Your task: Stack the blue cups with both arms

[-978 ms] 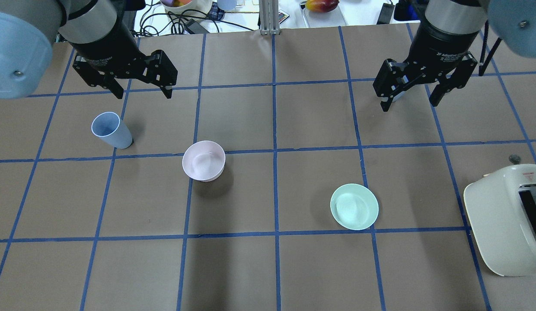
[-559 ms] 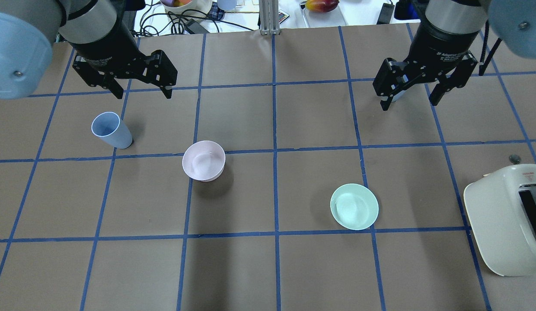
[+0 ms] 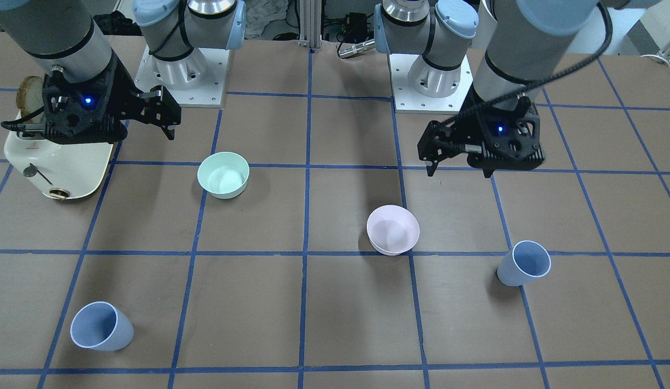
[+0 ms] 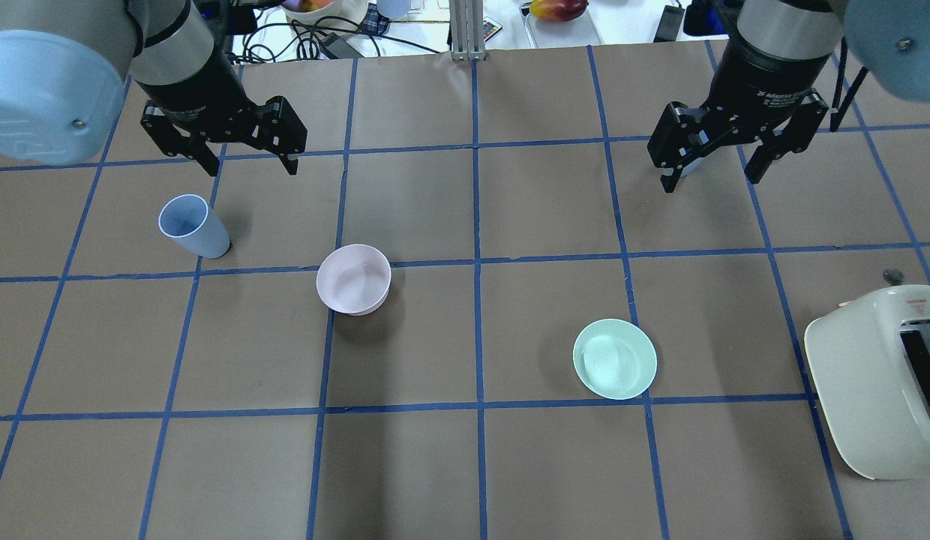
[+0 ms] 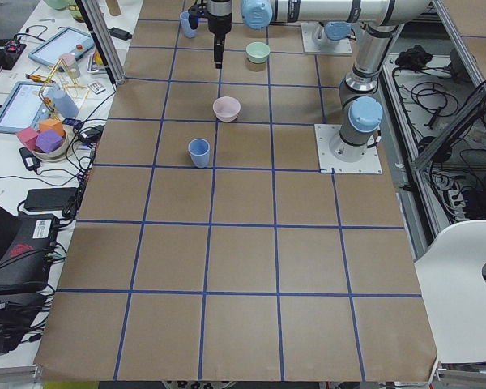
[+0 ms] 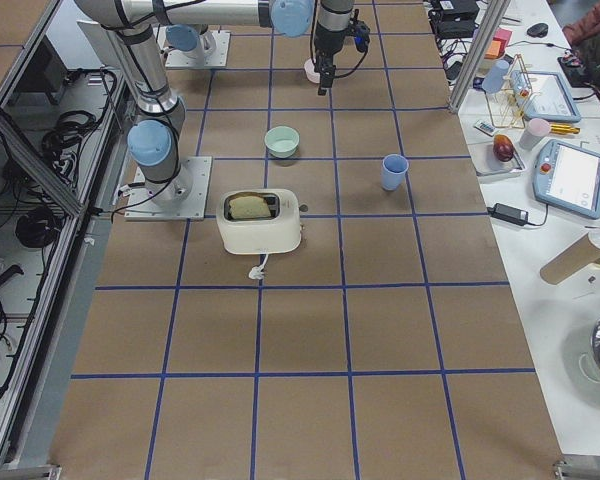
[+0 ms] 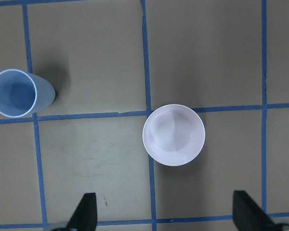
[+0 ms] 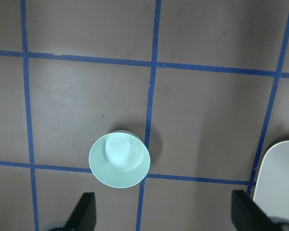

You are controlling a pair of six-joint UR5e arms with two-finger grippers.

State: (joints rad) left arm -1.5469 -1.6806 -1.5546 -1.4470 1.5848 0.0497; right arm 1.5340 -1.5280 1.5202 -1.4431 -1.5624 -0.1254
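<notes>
One blue cup point(image 4: 193, 225) stands upright on the table's left part; it also shows in the front view point(image 3: 524, 263) and the left wrist view point(image 7: 14, 93). My left gripper point(image 4: 249, 159) hovers open and empty above the table, beyond and to the right of this cup. The second blue cup point(image 3: 101, 326) stands tilted at the far right; in the overhead view my right gripper point(image 4: 709, 178) covers all but a sliver of it. The right gripper is open and empty, high above the table.
A pale pink bowl point(image 4: 353, 279) sits near the left cup. A mint-green bowl point(image 4: 614, 358) sits on the right half. A white toaster point(image 4: 881, 379) with bread stands at the right edge. Clutter lies beyond the table's far edge.
The left arm has shifted slightly to the right, its gripper nearly in the same spot. The right gripper has barely moved. Cups and bowls have not moved.
</notes>
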